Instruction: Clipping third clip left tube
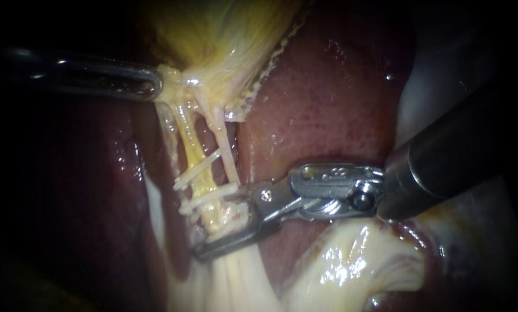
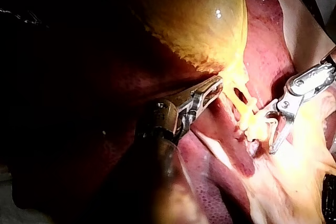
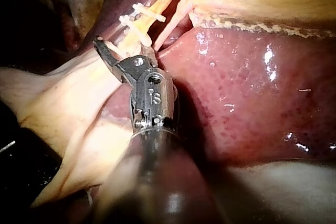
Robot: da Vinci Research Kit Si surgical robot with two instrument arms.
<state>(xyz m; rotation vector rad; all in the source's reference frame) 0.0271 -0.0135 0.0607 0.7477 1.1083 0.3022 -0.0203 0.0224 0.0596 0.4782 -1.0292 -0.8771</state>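
- Step in hand: placing the third clip on the left tube (image 1: 187, 136). By my reading the approach is done and the clip has not yet been closed.
- Left tube: the yellowish strand running down from the gallbladder (image 1: 213, 34), with the paler right tube (image 1: 225, 144) just beside it and the liver (image 1: 328, 98) behind both.
- Two pale clips already cross the left tube: an upper clip (image 1: 196, 170), and a lower clip (image 1: 210, 197) near it.
- Left instrument (image 1: 155, 84): jaws pinched on the lower end of the gallbladder where the tubes leave it. The strands look stretched, which I take as traction.
- Right instrument (image 1: 221, 225): jaws spread, straddling the tissue just below the lower clip. The right wrist view shows a clear gap between them with the tube bundle in it. I cannot tell whether both jaws touch the tube, or whether a clip sits in them.
- Next move, as I judge it:
  - check that only the left tube lies between the jaws and that the right tube is outside them;
  - check that the jaw tips pass beyond the tube's far edge;
  - close squarely across the tube, apart from the lower clip.
- Risk: the tissue at the jaws is bunched and glossy, so a partial bite or a catch on the lower clip seems possible.
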